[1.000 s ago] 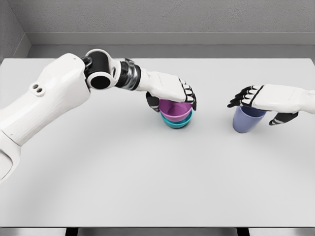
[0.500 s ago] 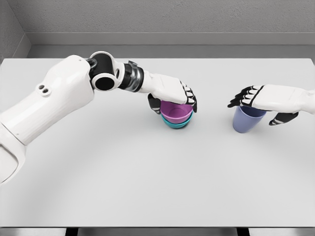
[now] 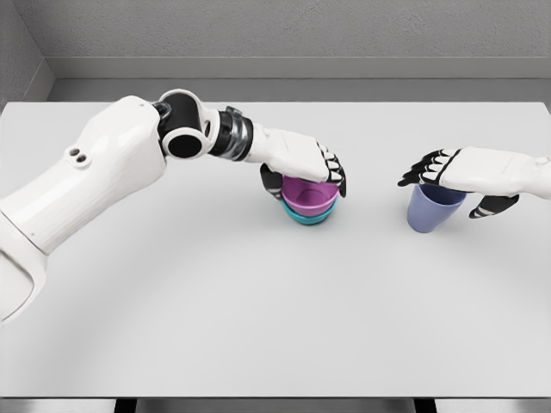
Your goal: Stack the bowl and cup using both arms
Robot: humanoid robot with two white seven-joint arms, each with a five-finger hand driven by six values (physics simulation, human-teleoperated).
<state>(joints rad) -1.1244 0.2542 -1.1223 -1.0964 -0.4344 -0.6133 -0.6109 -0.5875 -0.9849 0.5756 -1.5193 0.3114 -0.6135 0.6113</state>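
Head view shows the left hand (image 3: pixel 303 163) draped over a purple bowl (image 3: pixel 306 194), fingers curled around its rim; the bowl sits nested in a teal bowl (image 3: pixel 307 215) near the middle of the table (image 3: pixel 215 310). Well apart to the right, the right hand (image 3: pixel 469 174) hovers across a blue cup (image 3: pixel 433 207), fingers spread above the rim, gripping nothing. My worry: if that hand closes off-centre, it could tip the cup, and lifting the left hand carelessly might drag the purple bowl out.

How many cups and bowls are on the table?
3: a purple bowl nested in a teal bowl under the left hand, and a blue-violet cup under the right hand.
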